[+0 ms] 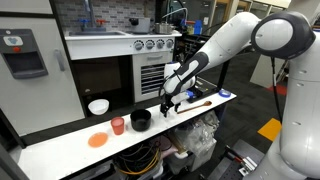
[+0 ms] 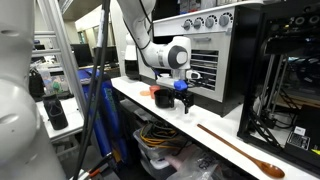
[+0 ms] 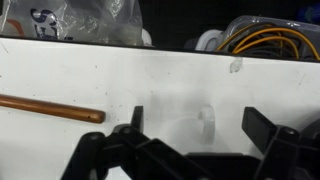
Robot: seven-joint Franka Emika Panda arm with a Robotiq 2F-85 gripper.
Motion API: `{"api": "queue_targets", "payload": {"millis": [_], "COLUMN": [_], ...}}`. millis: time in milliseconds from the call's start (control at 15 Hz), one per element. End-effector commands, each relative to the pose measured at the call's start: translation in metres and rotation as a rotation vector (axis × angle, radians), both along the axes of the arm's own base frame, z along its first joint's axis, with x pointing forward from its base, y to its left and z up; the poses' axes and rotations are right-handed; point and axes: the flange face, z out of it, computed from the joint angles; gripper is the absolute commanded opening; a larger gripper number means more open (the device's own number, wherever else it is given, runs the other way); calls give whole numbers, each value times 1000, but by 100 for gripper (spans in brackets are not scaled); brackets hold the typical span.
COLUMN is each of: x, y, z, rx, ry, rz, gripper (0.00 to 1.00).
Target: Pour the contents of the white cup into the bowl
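Wrist view shows the gripper pointing down at the table, jaws spread around the white cup

Two bowls are in view: the white bowl behind the counter and the black bowl on it. Two cups: the salmon-red cup, and the white cup beneath the gripper. One wooden spoon lies off the gripper's opposite side. One orange disc lies beyond the salmon-red cup.

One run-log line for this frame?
phase: pre-grasp | gripper: open, fingers straddle white cup | white cup: on table, ungrasped | black bowl: on table, apart from cup
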Motion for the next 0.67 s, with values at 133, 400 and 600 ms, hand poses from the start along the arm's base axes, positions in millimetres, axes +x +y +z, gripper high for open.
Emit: {"api": "queue_targets", "payload": {"millis": [133,400,600], "x": [10,9,7], "y": [5,8,11], "z": [-5,-4,-3], "rx": [-13,-15,-13], "ry": [-14,-16,-14], "rz": [30,39,48], "gripper": [100,100,72]}}
